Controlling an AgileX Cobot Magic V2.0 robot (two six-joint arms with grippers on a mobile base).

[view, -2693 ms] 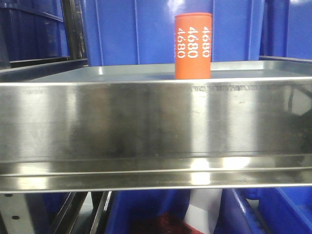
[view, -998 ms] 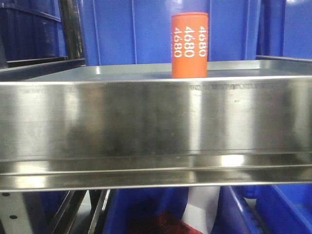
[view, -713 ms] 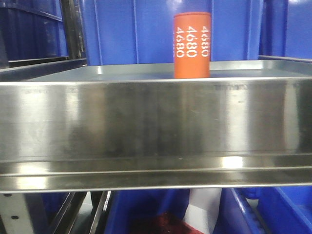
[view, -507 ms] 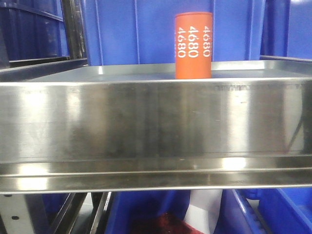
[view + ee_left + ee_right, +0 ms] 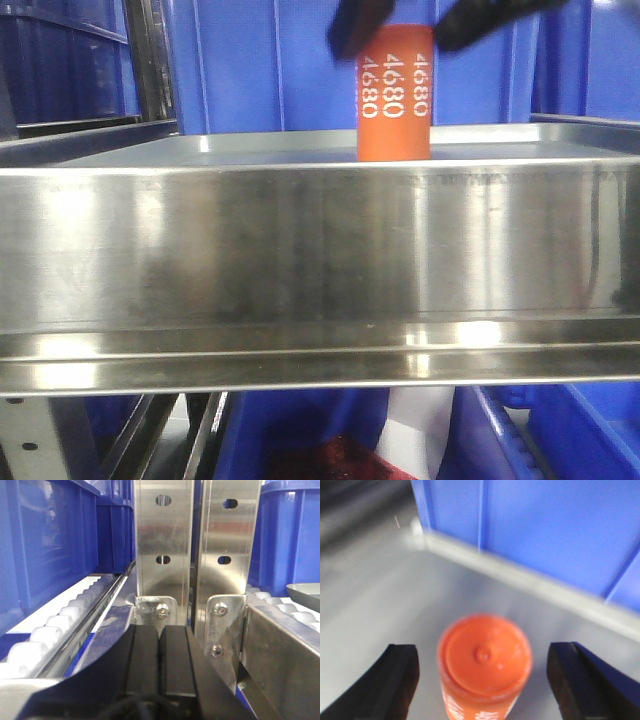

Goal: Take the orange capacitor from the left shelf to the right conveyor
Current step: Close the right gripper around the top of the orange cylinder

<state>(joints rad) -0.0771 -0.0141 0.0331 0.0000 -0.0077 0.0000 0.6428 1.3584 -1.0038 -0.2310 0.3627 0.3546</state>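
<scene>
The orange capacitor (image 5: 395, 95) stands upright on the left shelf (image 5: 300, 250), a brushed steel shelf with a tall shiny front lip. My right gripper (image 5: 415, 25) hangs over its top, open, one dark finger on each side, not touching it. In the right wrist view the capacitor's round top (image 5: 485, 655) lies between the two fingers (image 5: 397, 680), with a gap on both sides; the gripper (image 5: 485, 677) is open. My left gripper (image 5: 160, 665) is shut and empty, facing steel uprights. The right conveyor is out of view.
Blue plastic bins (image 5: 280, 60) stand right behind the shelf and below it (image 5: 560, 430). In the left wrist view, perforated steel uprights (image 5: 165, 540) stand just ahead, with white roller tracks (image 5: 55, 630) and blue bins on both sides.
My right gripper's dark fingers have come down into the front view at the capacitor's top. The capacitor stands in the same place on the shelf.
</scene>
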